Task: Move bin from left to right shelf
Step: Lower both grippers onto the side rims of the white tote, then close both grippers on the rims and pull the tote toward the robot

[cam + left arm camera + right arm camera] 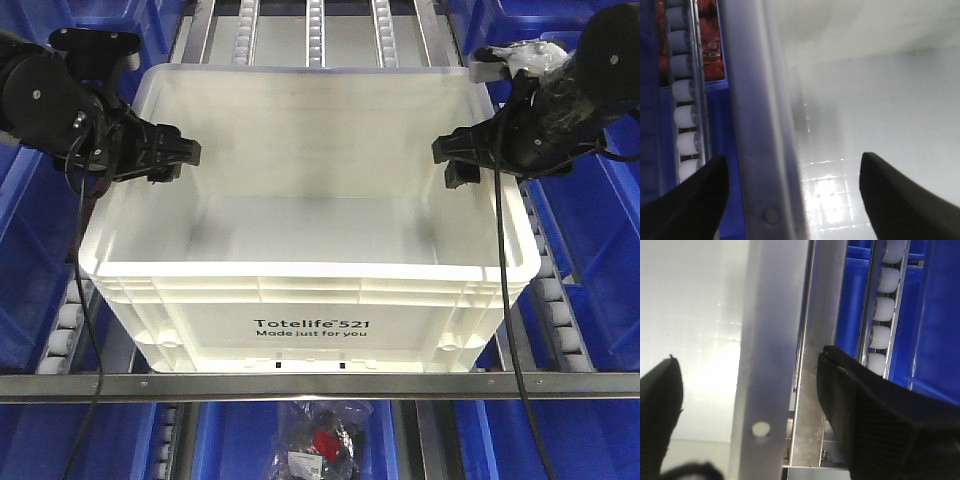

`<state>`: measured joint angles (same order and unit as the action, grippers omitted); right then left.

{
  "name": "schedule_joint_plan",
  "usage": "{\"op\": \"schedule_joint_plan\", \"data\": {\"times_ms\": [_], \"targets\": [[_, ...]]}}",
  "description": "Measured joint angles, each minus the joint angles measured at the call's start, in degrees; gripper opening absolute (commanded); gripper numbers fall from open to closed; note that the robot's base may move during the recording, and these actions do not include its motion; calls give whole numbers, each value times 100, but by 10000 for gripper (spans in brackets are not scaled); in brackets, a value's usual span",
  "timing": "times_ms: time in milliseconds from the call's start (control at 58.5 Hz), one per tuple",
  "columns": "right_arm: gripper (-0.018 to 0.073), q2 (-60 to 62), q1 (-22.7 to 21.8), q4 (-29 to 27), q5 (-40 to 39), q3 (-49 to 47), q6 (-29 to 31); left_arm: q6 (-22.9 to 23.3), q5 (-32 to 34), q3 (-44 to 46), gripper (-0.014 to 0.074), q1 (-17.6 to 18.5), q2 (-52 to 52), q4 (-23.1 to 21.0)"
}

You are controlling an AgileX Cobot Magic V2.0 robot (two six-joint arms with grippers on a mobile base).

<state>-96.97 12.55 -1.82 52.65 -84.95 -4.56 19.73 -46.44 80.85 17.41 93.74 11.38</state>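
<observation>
The white bin (300,230) with black "Totelife 521" print sits on the roller shelf at the centre, open and empty inside. My left gripper (175,158) is open at the bin's left wall, one finger on each side of the rim. In the left wrist view the rim (760,125) runs between the gripper's (795,195) spread fingers (690,200), which do not touch it. My right gripper (450,165) is open at the bin's right wall. In the right wrist view the rim (770,340) lies between the gripper's (747,405) fingers (880,420).
Blue bins (30,250) flank the white bin on both sides (600,230). Roller tracks (555,310) run under and beside it, also seen from the wrists (685,115) (885,305). A metal rail (320,386) crosses the shelf front. A bag of parts (320,440) lies below.
</observation>
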Motion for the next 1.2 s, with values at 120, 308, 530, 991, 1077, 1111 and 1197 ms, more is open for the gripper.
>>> {"op": "schedule_joint_plan", "data": {"times_ms": [120, 308, 530, 991, 1077, 1111, 1197], "targets": [[461, -54, 0, 0, -8, 0, 0, 4, 0, 0, 500, -19, 70, 0], [344, -155, 0, 8, -20, 0, 6, 13, -5, 6, 321, -19, 227, -35], [28, -206, 0, 15, -33, 0, 70, 200, 24, 37, -3, -38, 285, -55], [-6, 130, 16, -72, -51, 0, 65, 228, -146, 63, -8, -38, 285, -61], [-4, 215, 16, -129, 5, 0, -86, 242, -220, 74, -8, -38, 279, -61], [-4, 221, 16, -134, -1, 0, -90, 242, -227, 74, -8, -38, 279, -61], [-3, 221, 16, -140, -2, 0, -90, 242, -268, 74, -8, -38, 279, -61]]}}
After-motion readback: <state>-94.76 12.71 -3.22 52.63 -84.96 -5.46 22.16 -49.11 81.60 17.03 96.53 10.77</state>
